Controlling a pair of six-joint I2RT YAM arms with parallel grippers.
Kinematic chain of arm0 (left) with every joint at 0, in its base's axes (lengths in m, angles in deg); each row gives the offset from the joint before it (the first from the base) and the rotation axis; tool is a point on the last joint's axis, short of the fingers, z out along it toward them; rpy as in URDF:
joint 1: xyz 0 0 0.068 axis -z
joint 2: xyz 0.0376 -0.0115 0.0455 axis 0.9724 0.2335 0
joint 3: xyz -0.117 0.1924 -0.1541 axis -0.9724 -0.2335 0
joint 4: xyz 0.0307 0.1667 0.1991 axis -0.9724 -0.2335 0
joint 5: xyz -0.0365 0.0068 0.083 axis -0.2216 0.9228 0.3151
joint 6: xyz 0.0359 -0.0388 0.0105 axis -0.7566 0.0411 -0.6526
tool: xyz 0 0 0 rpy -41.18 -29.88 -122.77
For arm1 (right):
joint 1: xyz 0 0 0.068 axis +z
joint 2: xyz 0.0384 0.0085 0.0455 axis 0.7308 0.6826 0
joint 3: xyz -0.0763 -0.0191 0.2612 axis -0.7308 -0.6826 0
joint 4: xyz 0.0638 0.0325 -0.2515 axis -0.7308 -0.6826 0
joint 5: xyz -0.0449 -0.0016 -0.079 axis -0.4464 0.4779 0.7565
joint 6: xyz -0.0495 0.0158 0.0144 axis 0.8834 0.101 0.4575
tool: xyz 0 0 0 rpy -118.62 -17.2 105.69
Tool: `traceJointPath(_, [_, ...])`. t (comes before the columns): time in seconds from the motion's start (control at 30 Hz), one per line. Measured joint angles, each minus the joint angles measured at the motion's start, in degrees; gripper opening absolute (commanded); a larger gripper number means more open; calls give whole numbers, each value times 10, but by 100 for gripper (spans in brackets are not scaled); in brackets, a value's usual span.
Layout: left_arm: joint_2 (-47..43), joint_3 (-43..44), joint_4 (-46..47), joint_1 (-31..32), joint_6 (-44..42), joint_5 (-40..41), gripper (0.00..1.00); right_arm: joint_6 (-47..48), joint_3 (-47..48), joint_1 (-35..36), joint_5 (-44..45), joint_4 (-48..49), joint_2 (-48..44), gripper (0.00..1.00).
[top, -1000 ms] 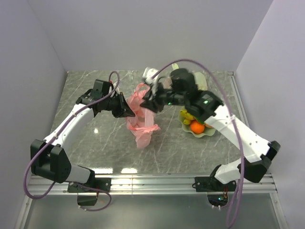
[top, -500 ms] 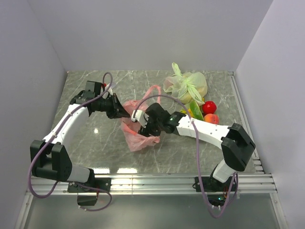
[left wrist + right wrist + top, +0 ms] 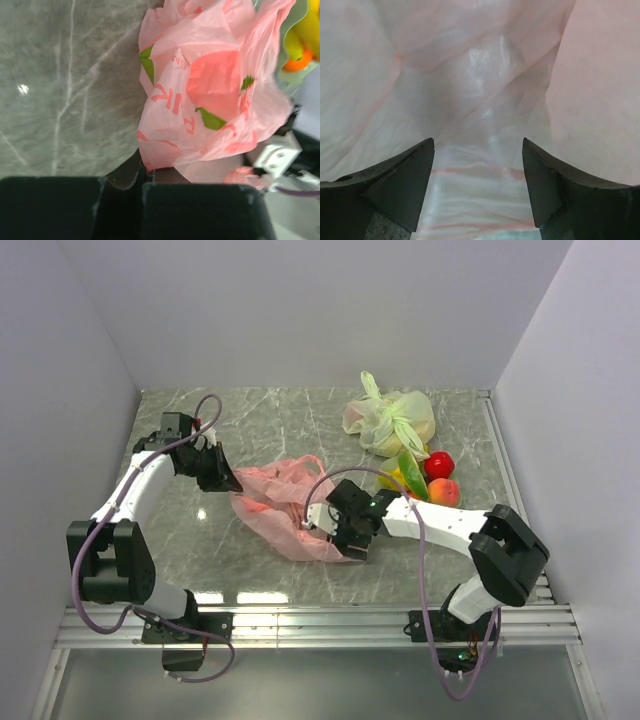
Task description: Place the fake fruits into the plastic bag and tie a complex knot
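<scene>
Top external view: the plastic bag (image 3: 270,512) is seen lying crumpled at the middle of the counter (image 3: 300,430). Its left edge is clamped between the left jaws, which are shown pressed together in the left wrist view. The right jaws are set apart, with pink film spread just ahead of them. The fake fruits (image 3: 428,478) are gathered outside the bag, to its right, beside a knotted pale green bag (image 3: 392,418).
</scene>
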Motion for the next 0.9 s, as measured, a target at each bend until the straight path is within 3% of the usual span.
traceJointPath(0.13, [1, 5, -1, 17, -56, -11, 1, 2, 26, -7, -4, -42, -26, 77])
traceJointPath(0.33, [8, 32, 2, 99, -110, -35, 0, -28, 193, -6, -27, -67, -35, 75])
traceJointPath(0.43, [10, 35, 2, 109, -117, -43, 0, -40, 242, -5, -39, -62, -57, 75])
traceJointPath(0.67, [21, 35, 1, 105, -129, -70, 2, -76, 230, -3, -4, -19, -93, 78])
traceJointPath(0.9, [43, 35, -2, 105, -141, -113, 7, -97, 215, -3, 12, 37, -27, 80])
